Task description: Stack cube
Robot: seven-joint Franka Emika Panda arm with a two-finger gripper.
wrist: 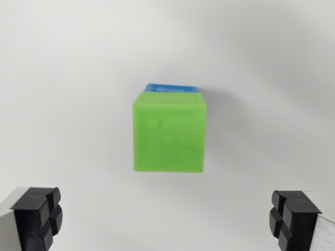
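You see the green cube point(169, 132) near the centre of the wrist view, sitting on top of a blue cube point(170, 87), of which only a thin strip shows at its upper edge. Three round pips run diagonally across the green top face. The white surface point(68, 78) fills the rest. The gripper point(167, 219) stands spread wide, holding nothing; its black pads point(37, 215) sit at the lower corners, well apart from the stack.

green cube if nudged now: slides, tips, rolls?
Green cube looks like rigid moulded plastic, probably light. Flat faces: it shouldn't roll. It appears to sit on a blue cube, so a side push likely slides it off; the smooth surfaces may give little grip. Fingers stand apart from it.
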